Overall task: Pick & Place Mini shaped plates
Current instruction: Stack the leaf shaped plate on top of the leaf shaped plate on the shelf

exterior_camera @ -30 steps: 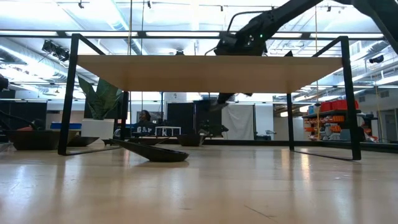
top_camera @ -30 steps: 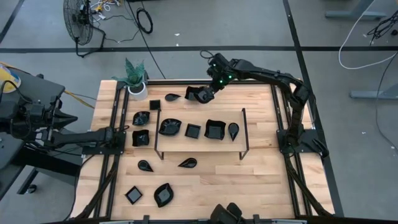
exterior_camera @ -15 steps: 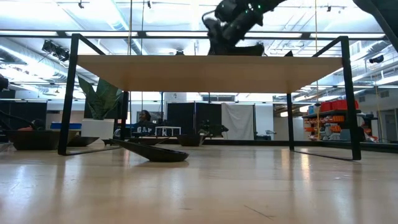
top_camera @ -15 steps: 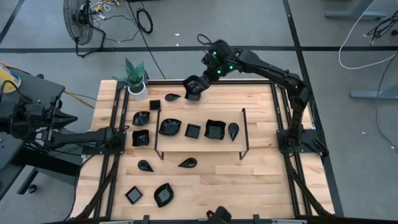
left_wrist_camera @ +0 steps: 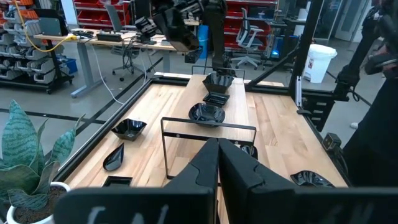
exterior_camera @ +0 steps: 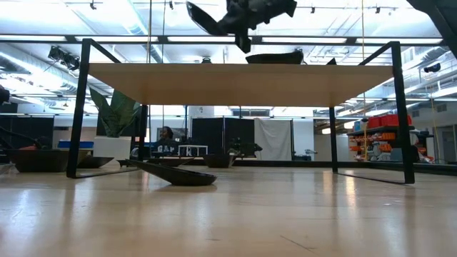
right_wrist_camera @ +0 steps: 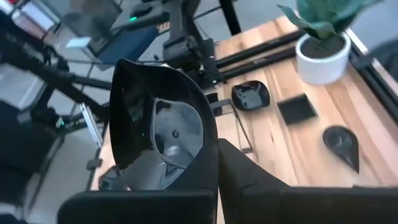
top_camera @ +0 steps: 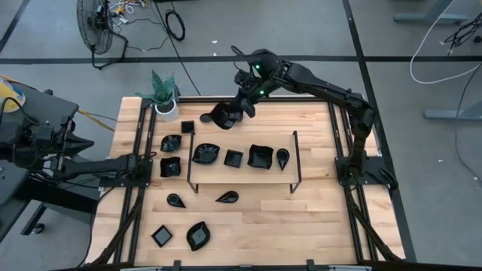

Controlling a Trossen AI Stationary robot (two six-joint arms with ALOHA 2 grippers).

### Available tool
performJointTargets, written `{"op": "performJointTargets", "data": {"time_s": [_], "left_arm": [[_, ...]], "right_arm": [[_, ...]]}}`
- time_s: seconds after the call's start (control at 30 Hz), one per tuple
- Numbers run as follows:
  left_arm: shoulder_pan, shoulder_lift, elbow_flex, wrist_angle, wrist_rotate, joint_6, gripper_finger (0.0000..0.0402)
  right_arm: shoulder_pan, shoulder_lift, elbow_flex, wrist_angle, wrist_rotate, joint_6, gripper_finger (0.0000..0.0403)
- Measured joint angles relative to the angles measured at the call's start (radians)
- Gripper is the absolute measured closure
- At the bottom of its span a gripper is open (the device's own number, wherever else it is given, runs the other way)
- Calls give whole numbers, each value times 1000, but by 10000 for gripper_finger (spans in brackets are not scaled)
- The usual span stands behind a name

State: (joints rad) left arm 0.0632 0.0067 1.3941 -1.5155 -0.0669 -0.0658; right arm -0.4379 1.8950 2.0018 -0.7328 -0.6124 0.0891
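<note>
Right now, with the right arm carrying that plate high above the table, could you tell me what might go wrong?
1. The right end effector pinches the black plate only at one edge, tilted; it could slip and fall.
2. It hangs above the teardrop plate and near the wire frame, so a drop might hit either.
3. The potted plant stands close on that side; a wide swing could clip it.

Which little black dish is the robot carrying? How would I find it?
Find the white pot with the green plant at the table's far corner. Beside it, the right hand grips a wavy black dish by its edge. It is the only dish in the air.
</note>
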Motion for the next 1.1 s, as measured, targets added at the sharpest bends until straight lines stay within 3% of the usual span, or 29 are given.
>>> {"op": "performJointTargets", "data": {"time_s": [0.2,1.1], "left_arm": [[0,0,0,0,0,0,383],[0,0,0,0,0,-1,383]], "right_arm": [[28,8,0,44,-8,-83,403],[141,226,0,217,-68,-72,403]]}}
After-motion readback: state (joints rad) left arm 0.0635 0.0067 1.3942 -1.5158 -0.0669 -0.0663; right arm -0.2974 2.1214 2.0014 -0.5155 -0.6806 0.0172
